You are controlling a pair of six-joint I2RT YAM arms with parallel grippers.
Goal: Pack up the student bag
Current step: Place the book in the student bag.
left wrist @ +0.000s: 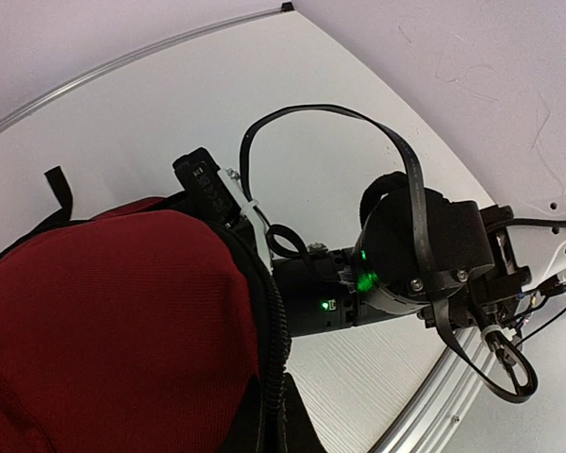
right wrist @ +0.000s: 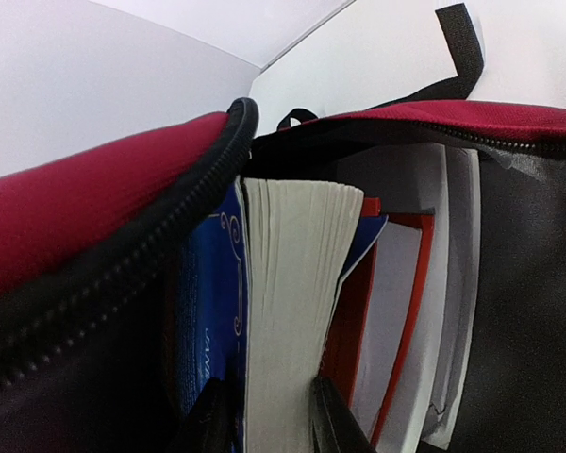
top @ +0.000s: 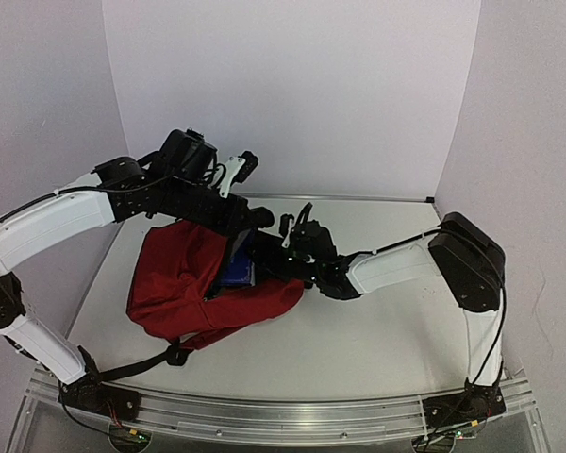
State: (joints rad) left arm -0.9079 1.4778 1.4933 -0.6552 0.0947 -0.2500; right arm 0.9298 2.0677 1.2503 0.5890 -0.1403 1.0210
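While in student bag (right wrist: 85,189), books (right wrist: 292,283) abreast

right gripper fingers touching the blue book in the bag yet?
Touching. Right wrist view: the right gripper fingers sit flush against both sides of the blue book inside the bag, no gap.

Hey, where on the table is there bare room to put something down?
The widest bare patch is the table between the right arm and the near rail. A second strip runs behind that arm to the back wall. It is crowded at the backpack mouth, packed with books, where the right hand grips a blue book.
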